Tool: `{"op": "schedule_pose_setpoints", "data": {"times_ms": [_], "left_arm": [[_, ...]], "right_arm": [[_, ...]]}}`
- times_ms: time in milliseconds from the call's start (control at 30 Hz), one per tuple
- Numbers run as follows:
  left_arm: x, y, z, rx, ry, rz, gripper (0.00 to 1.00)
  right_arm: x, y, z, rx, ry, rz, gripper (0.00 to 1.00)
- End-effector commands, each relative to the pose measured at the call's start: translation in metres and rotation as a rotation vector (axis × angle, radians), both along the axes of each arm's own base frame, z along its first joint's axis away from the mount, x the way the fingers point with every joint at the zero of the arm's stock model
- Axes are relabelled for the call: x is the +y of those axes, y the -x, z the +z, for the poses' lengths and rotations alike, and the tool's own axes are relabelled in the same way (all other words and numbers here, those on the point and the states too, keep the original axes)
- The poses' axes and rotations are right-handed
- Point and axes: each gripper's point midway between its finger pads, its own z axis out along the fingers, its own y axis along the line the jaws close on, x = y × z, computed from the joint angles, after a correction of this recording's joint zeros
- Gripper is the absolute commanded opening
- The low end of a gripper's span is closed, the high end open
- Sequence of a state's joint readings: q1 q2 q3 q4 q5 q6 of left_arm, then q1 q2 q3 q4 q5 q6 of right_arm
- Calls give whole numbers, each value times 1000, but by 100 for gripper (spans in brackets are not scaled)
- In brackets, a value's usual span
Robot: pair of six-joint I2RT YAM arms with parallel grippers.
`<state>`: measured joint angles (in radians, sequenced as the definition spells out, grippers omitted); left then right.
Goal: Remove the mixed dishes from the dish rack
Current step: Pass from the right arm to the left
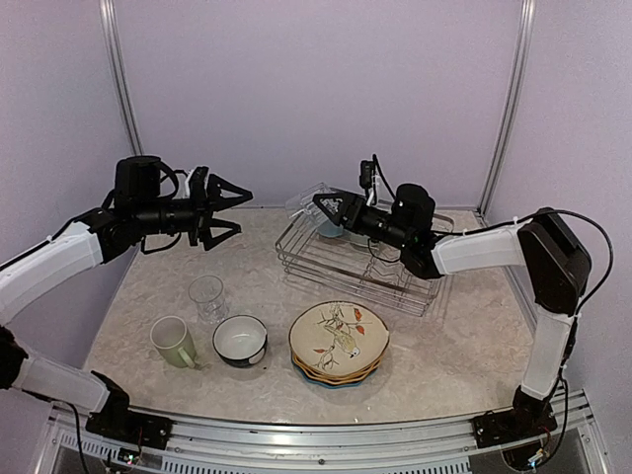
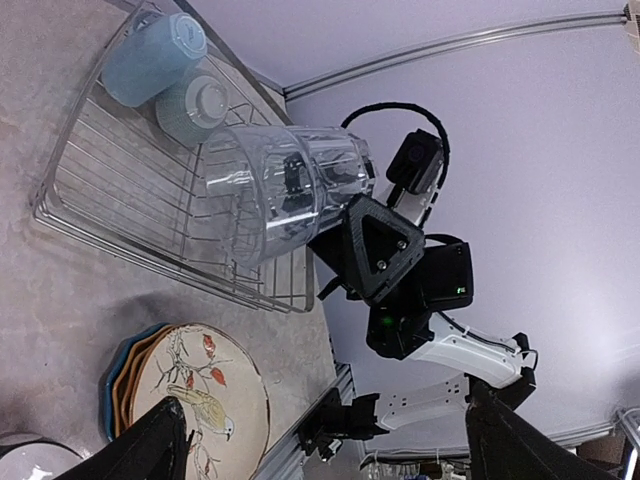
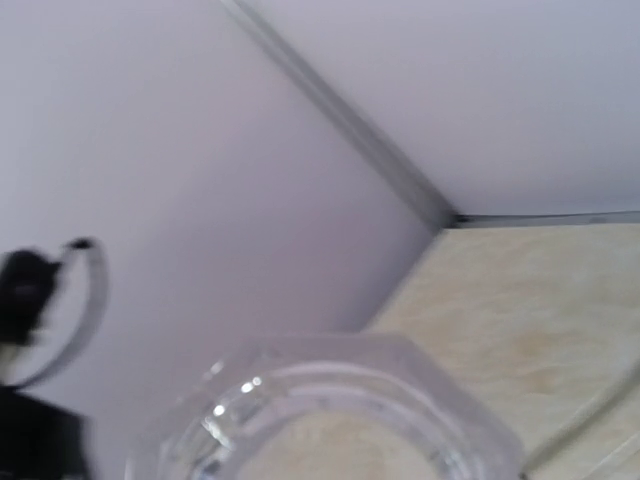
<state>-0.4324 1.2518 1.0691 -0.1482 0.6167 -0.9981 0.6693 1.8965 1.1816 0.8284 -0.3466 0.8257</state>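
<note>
The silver wire dish rack (image 1: 395,286) sits at the back right; it also shows in the left wrist view (image 2: 110,190). A light blue mug (image 1: 331,229) lies in its far end (image 2: 150,55), beside another upturned pale vessel (image 2: 195,100). My right gripper (image 1: 326,205) is shut on a clear glass (image 1: 301,202) and holds it tilted above the rack's left end (image 2: 270,190). The glass shows at the bottom of the right wrist view (image 3: 330,410), blurred. My left gripper (image 1: 240,211) is open and empty in the air, left of the rack.
On the table in front stand a second clear glass (image 1: 207,296), a pale green mug (image 1: 173,341), a dark-outside bowl (image 1: 240,341) and a plate stack topped by the bird-print plate (image 1: 339,338) (image 2: 190,400). Walls close in behind and at both sides.
</note>
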Motion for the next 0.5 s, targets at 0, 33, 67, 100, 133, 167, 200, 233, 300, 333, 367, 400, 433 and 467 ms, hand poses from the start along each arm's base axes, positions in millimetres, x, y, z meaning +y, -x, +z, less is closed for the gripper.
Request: {"op": "schedule_pose_setpoints", "data": {"times_ms": [0, 33, 67, 100, 133, 167, 200, 233, 300, 333, 367, 400, 433, 467], "left_arm": [[-14, -4, 17, -49, 123, -73, 91], [-16, -6, 16, -43, 135, -71, 91], [-17, -6, 15, -39, 147, -72, 91], [-18, -7, 16, -43, 164, -77, 91], [-21, -6, 17, -42, 180, -89, 90], [-25, -6, 15, -35, 194, -110, 90], [-28, -5, 16, -39, 212, -135, 88], [-32, -2, 19, -49, 232, -158, 88], [-38, 2, 26, -91, 262, -185, 88], [-41, 5, 30, -114, 270, -197, 88], [-45, 9, 35, -135, 276, -213, 88], [-49, 11, 37, -141, 276, -230, 87], [-52, 11, 37, -135, 272, -240, 86], [-54, 11, 36, -129, 269, -244, 85]], "right_arm": [[9, 41, 60, -85, -218, 172, 0], [11, 45, 62, -84, -231, 189, 0], [14, 51, 65, -86, -241, 208, 0], [17, 56, 67, -91, -246, 222, 0], [20, 60, 68, -92, -250, 233, 0], [21, 63, 67, -91, -253, 237, 0], [23, 66, 65, -86, -258, 242, 0], [25, 68, 63, -78, -263, 249, 0], [31, 73, 63, -75, -282, 282, 0], [35, 76, 64, -74, -288, 299, 0], [38, 77, 64, -72, -290, 308, 0], [41, 78, 63, -71, -293, 317, 0], [44, 80, 62, -68, -293, 325, 0], [47, 82, 60, -63, -292, 334, 0]]}}
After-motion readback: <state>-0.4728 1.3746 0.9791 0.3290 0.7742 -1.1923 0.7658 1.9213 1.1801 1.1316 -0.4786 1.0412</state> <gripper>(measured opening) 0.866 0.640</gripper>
